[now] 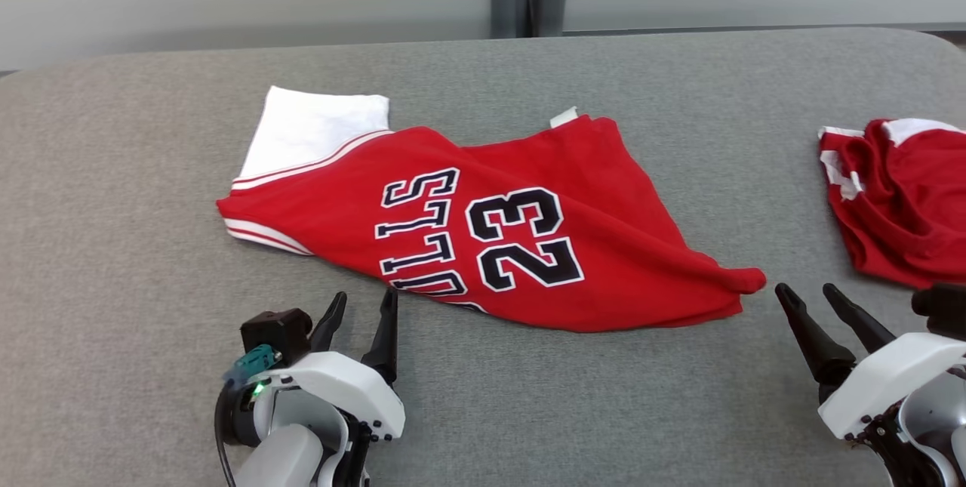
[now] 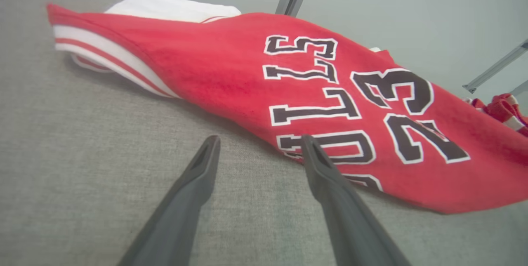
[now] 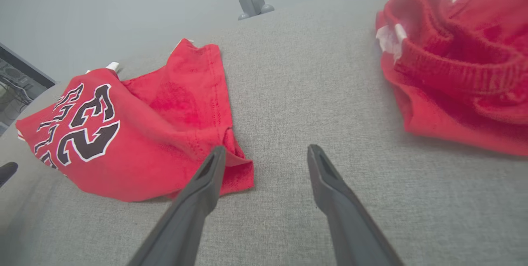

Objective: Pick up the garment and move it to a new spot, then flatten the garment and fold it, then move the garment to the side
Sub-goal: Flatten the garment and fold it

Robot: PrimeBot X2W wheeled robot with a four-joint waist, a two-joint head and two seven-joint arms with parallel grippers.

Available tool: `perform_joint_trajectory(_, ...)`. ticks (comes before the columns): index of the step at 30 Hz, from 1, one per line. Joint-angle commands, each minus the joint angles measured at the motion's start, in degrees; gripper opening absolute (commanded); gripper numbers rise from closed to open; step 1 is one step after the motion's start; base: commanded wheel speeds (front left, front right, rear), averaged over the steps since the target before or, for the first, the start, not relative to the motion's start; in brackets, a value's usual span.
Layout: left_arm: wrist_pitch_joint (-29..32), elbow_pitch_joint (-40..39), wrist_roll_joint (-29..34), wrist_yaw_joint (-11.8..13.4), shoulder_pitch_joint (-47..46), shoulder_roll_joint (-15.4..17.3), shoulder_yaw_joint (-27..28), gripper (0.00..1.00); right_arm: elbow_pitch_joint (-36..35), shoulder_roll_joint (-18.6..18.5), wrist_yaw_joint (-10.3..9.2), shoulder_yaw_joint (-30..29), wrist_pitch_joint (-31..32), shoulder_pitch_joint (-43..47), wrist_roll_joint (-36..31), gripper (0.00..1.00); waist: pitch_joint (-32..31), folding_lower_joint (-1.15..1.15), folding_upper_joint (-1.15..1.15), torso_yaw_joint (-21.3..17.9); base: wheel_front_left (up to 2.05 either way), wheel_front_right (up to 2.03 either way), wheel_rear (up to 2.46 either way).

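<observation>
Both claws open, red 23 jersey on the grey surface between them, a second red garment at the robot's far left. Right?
Not quite. The second red garment lies at the robot's far right, beyond the right claw, as the head view shows. The rest holds: left claw and right claw stand open, the jersey on the grey surface between them.

left pincer (image 1: 366, 294) and right pincer (image 1: 804, 288) low at either side, fingers apart, both empty
</observation>
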Motion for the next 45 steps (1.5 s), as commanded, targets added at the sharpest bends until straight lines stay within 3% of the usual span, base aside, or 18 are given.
perform_joint_trajectory(1,-0.1,0.5,-0.5,-0.3,-0.9,0.1,0.5,1.0,-0.5,-0.1,0.01,-0.3,-0.5,0.5,0.3,1.0,0.1,0.0,0.0,-0.9,0.0,0.0,0.0)
perform_joint_trajectory(13,-1.2,13.6,-7.7,-5.6,-7.0,-2.0,4.8,1.0,-9.7,2.3,0.01,-1.6,-1.1,2.9,0.9,1.0,1.1,0.0,0.0,-5.9,0.0,0.0,0.0)
perform_joint_trajectory(14,-1.6,14.6,-8.0,-5.8,-7.6,-2.1,5.1,0.79,-10.2,2.5,0.01,-1.5,-1.0,3.0,0.8,1.0,1.1,0.0,0.0,-6.2,0.0,0.0,0.0)
perform_joint_trajectory(16,-2.5,16.2,-8.1,-6.4,-8.7,-2.3,5.4,0.16,-10.9,2.9,0.01,-1.6,-1.1,3.3,0.7,1.0,1.2,0.0,0.0,-6.7,0.0,0.0,0.0)
perform_joint_trajectory(17,-3.0,16.7,-7.9,-6.9,-9.2,-2.4,5.5,0.0,-11.3,3.0,0.01,-1.7,-1.1,3.5,0.7,1.0,1.2,0.0,0.0,-6.8,0.0,0.0,0.0)
perform_joint_trajectory(22,-4.5,17.5,-5.1,-7.6,-10.8,-2.1,5.2,0.0,-12.1,3.4,0.01,-2.6,-1.5,4.1,0.1,1.0,0.8,0.0,0.0,-6.3,0.0,0.0,0.0)
perform_joint_trajectory(29,-4.9,9.8,3.0,-3.5,-9.0,0.2,6.0,0.0,-12.7,4.2,0.01,-2.5,-1.8,5.1,-0.2,1.0,-0.9,0.0,0.0,-4.5,0.0,0.0,0.0)
perform_joint_trajectory(35,-4.3,0.7,8.7,-1.0,-7.8,1.5,3.1,0.0,-12.4,4.5,0.01,-2.0,-1.5,5.7,0.0,1.0,-2.2,0.0,0.0,-3.6,0.0,0.0,0.0)
perform_joint_trajectory(39,-1.3,-3.4,10.4,-1.3,-10.3,0.9,0.3,0.0,-12.2,4.8,0.01,-1.1,-1.2,5.0,0.3,1.0,-2.2,0.0,0.0,-4.3,0.0,0.0,0.0)
perform_joint_trajectory(45,1.7,-1.9,12.2,-2.0,-14.1,-0.4,-3.1,0.0,-11.7,4.9,0.01,0.3,-1.4,4.0,0.9,1.0,-1.6,0.0,0.0,-7.3,0.0,0.0,0.0)
